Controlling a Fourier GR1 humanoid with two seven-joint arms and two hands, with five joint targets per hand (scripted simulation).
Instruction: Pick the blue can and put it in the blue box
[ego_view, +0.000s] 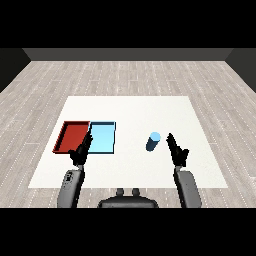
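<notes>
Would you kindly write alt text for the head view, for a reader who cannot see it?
A blue can stands on the white table, just left of the robot's open right hand. Further left, a red tray and a light blue tray lie side by side, with the open left hand at their near edge.

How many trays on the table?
2. The red tray lies at the table's left; the light blue tray lies right beside it, toward the blue can. None look hidden.

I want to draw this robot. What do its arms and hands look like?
Both arms are chunky, rounded grey forearms. Each ends in a black hand with slim fingers and a thumb: the left hand and the right hand. No cables show, but the left forearm has small dark markings.
</notes>
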